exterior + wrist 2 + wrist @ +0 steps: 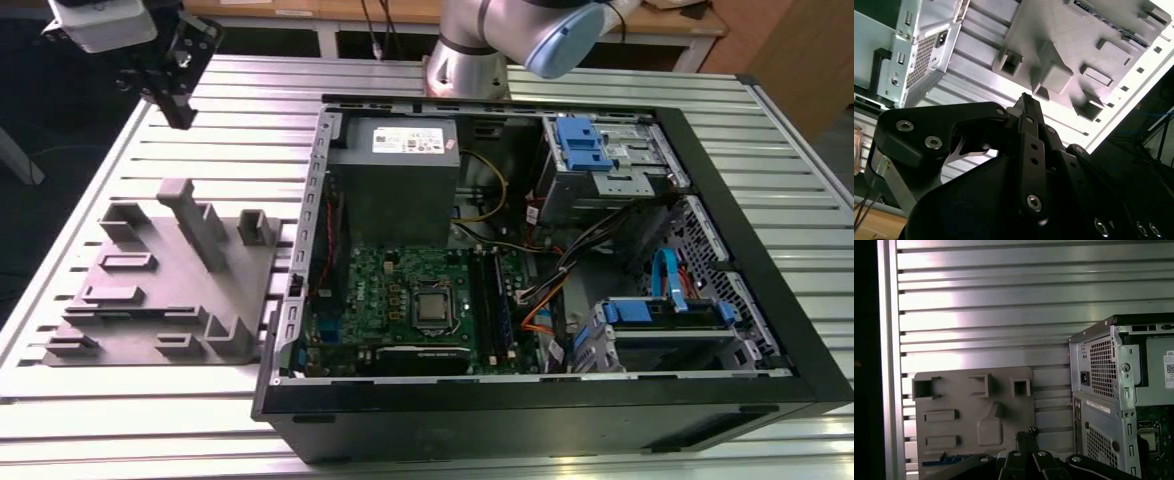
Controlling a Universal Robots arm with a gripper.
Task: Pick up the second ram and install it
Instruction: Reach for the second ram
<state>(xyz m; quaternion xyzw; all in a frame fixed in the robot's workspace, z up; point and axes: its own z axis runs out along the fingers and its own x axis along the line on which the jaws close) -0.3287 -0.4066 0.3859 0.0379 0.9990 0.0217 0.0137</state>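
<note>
white label (414, 140) on power supply (396, 195), print too small — unreadable

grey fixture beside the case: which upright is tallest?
The middle slab. It rises well above the low block on the exterior view's left and the short post on its right.

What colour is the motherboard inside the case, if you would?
Green; the motherboard shows best in the exterior view.
</note>
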